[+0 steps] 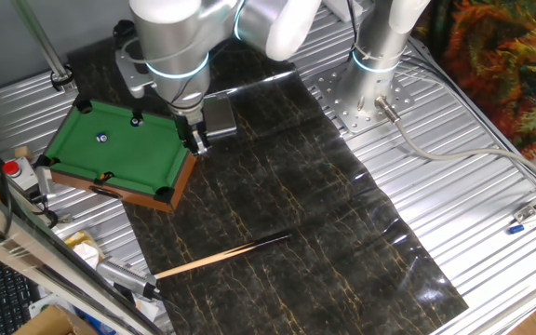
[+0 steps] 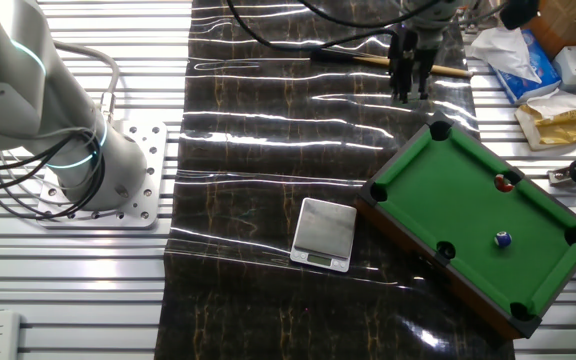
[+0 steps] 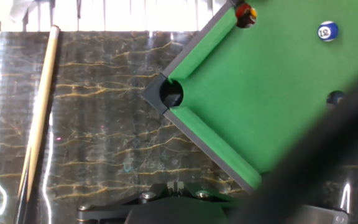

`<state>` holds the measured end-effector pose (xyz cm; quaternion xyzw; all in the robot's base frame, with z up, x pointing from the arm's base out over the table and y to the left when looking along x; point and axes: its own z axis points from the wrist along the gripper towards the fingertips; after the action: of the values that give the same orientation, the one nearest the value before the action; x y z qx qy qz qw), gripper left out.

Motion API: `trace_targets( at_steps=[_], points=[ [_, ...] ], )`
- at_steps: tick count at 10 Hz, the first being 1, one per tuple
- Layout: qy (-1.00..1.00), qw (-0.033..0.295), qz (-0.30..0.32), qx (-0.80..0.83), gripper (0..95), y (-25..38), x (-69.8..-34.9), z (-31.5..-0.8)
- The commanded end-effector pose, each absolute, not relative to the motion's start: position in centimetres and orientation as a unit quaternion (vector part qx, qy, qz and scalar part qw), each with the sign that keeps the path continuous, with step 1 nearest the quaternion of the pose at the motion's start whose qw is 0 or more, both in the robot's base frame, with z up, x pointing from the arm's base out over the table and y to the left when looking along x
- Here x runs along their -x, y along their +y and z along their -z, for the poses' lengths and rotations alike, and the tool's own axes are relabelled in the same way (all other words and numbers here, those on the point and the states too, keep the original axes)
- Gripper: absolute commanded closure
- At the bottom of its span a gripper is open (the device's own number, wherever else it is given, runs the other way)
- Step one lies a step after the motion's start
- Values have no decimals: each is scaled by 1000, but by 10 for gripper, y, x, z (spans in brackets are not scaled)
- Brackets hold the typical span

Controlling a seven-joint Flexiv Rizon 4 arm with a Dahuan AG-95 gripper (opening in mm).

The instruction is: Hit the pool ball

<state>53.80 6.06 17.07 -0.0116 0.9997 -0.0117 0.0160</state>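
Observation:
A small green pool table (image 1: 119,149) stands on the dark mat at the left; it also shows in the other fixed view (image 2: 473,215) and the hand view (image 3: 278,87). A blue-and-white ball (image 3: 327,31) lies on the felt (image 1: 101,138) (image 2: 502,239). A red-and-yellow ball (image 3: 246,12) sits at a pocket (image 2: 505,182). The wooden cue (image 1: 221,256) lies flat on the mat (image 3: 39,118) (image 2: 388,62). My gripper (image 1: 196,141) (image 2: 410,90) (image 3: 176,186) hangs over the mat just off the table's corner. It is shut and empty.
A silver kitchen scale (image 1: 220,116) (image 2: 325,233) lies on the mat beside the table. Clutter, a red button box (image 1: 12,169) and packets (image 2: 548,105) crowd the table's far side. A blurred dark band (image 3: 328,149) crosses the hand view at the right.

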Motion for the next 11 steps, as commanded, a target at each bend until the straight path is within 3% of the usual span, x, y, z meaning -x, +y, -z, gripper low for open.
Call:
trace_targets(
  at_steps=[1,6,11],
  points=[
    [1000,18,8,9,950,61,-538,-170],
    [995,34,17,97,950,61,-538,-170],
    [989,29,39,140,950,61,-538,-170]
  ],
)
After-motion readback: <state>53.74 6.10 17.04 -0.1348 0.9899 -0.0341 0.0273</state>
